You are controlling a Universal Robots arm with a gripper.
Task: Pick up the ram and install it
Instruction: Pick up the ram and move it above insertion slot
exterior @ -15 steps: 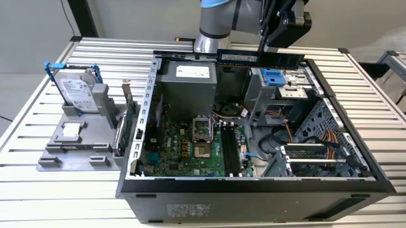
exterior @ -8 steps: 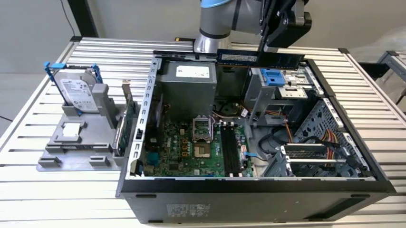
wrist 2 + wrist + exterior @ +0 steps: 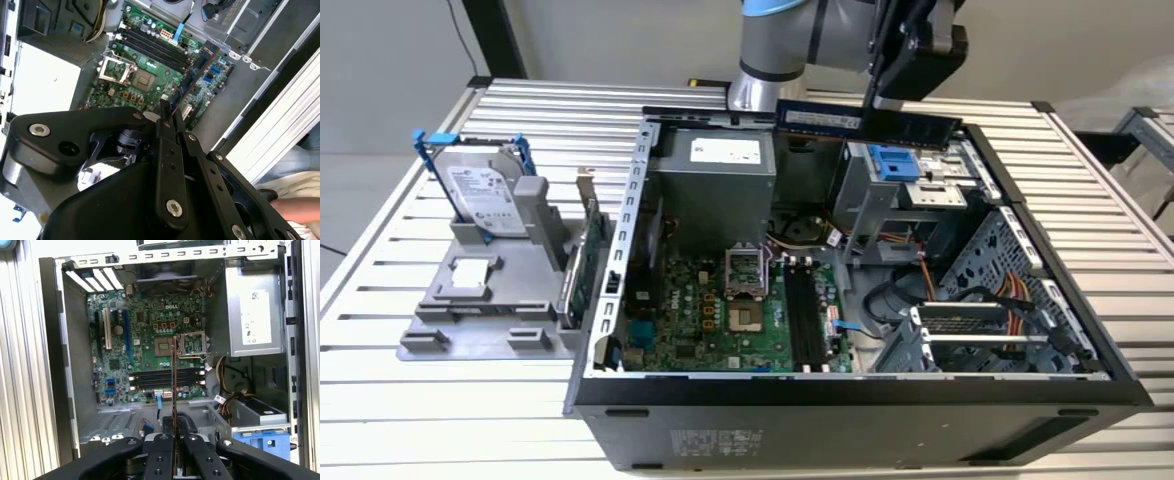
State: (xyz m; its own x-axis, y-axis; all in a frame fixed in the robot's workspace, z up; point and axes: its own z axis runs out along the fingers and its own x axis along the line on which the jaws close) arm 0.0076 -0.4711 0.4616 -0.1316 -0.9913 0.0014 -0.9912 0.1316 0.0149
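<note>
The gripper [image 3: 891, 100] hangs above the far edge of the open computer case [image 3: 854, 395], its fingers drawn in tight on the ram [image 3: 821, 115]. It grips the stick near the middle. The ram is in the air, its long side nearly level, sloping down a little toward the exterior view's right, and it touches nothing but the fingers. In the first wrist view the stick shows edge-on as a thin line between the two black fingers [image 3: 159, 457], with the motherboard [image 3: 145, 315] and its memory slots [image 3: 150, 380] well below it. The slots look unfilled. At the exterior view's left, well apart from the case, a hard drive [image 3: 487, 195] in a blue frame stands on a gray holder on the slatted table [image 3: 400, 400].
</note>
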